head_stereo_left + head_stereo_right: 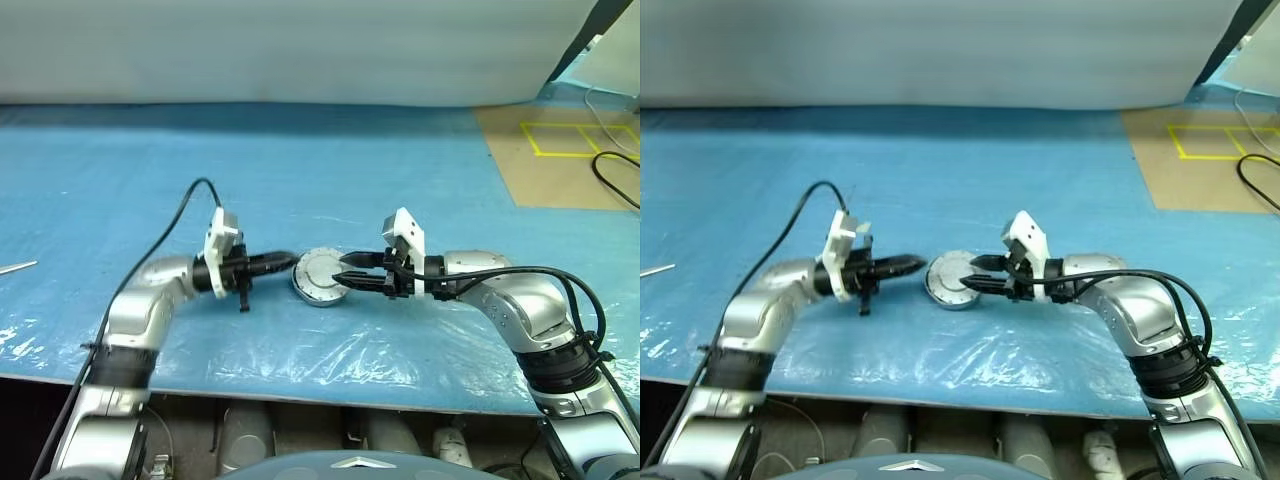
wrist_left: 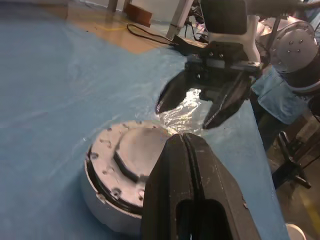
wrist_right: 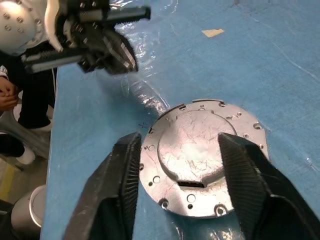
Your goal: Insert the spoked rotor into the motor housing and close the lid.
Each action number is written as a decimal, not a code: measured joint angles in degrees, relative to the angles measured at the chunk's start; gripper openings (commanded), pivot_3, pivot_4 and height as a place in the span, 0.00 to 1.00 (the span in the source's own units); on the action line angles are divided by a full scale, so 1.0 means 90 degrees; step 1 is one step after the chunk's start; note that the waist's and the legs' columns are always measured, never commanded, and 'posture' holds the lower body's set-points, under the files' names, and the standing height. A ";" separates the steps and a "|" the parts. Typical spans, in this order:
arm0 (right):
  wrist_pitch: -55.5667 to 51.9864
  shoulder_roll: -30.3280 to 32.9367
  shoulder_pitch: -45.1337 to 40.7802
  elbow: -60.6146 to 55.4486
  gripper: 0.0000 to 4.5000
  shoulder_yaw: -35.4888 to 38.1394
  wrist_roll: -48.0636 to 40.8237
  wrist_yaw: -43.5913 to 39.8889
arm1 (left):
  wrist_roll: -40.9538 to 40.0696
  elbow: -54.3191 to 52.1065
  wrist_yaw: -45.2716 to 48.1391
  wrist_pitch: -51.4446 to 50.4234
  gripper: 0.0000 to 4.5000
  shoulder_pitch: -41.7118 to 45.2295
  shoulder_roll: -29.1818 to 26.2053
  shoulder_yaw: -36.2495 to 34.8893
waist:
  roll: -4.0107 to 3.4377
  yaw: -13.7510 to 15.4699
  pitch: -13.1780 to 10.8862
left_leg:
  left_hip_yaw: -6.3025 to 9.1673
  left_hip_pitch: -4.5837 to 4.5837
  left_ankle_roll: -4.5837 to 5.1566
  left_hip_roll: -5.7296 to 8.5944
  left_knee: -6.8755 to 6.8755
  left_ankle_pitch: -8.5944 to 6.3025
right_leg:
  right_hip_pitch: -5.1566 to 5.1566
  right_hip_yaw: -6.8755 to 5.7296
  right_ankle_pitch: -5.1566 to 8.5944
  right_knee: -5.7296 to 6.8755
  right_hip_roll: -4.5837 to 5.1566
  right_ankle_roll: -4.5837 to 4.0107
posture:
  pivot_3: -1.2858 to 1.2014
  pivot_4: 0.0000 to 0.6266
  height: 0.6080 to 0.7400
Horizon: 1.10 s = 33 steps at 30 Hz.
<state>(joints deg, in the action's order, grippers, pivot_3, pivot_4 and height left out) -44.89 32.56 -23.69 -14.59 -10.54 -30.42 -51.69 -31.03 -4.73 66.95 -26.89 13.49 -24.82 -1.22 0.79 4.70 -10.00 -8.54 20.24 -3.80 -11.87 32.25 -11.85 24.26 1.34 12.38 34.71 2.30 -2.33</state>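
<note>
Lid (image 3: 200, 150) covers motor housing (image 2: 100, 195); contents hidden.

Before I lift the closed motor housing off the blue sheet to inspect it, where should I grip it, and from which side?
Probably by its round outer wall, pinching across the width from above. The motor housing lies flat with its lid shut on top, so that flat face gives no edge to catch. The right tool already stands open over it.

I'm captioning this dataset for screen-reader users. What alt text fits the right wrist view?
The right claw hangs open over the closed lid, a scratched round grey disc lying flat on blue plastic sheeting, one black finger on each side of it. Beyond the disc, the left claw points toward it, shut.
</note>
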 measured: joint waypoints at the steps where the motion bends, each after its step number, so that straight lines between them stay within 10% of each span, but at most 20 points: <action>1: 0.0021 -0.0077 -0.0075 0.0047 0.81 -0.0004 -0.0008 -0.0067 | -0.0042 -0.0215 -0.0144 -0.0019 0.00 -0.0142 -0.0010 -0.0065 | 0.0000 -0.0003 0.0000 | -0.0001 -0.0002 0.0002 0.0000 0.0004 0.0001 | -0.0001 0.0001 0.0001 0.0000 0.0001 -0.0001 | 0.52 0.24 1.00; 4: 0.0029 -0.0191 -0.0234 0.0203 0.99 -0.0023 -0.0065 -0.0226 | -0.0092 -0.0551 -0.0416 -0.0051 0.00 -0.0267 -0.0136 -0.0155 | -0.0001 -0.0010 0.0000 | -0.0005 -0.0007 0.0009 0.0004 0.0016 0.0005 | -0.0005 0.0008 0.0001 0.0004 0.0005 0.0000 | 0.52 0.24 1.00; 33: 0.2051 -0.0576 -0.0778 0.1725 0.99 -0.1168 0.1894 -0.0968 | 0.0383 -0.0611 -0.0519 0.1075 0.00 -0.1179 -0.0918 -0.0079 | 0.0002 -0.0231 0.0003 | -0.0007 -0.0012 0.0012 0.0001 0.0023 0.0007 | -0.0004 0.0010 0.0001 0.0017 0.0000 -0.0002 | 0.52 0.24 1.00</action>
<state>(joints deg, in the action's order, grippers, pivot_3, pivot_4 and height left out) -26.42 27.38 -30.69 0.94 -21.06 -13.38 -60.40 -27.58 -10.22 62.28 -17.21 2.88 -33.08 -1.93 0.81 2.62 -9.97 -8.61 20.13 -3.69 -11.86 32.45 -11.79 24.22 1.43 12.38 34.87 2.30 -2.34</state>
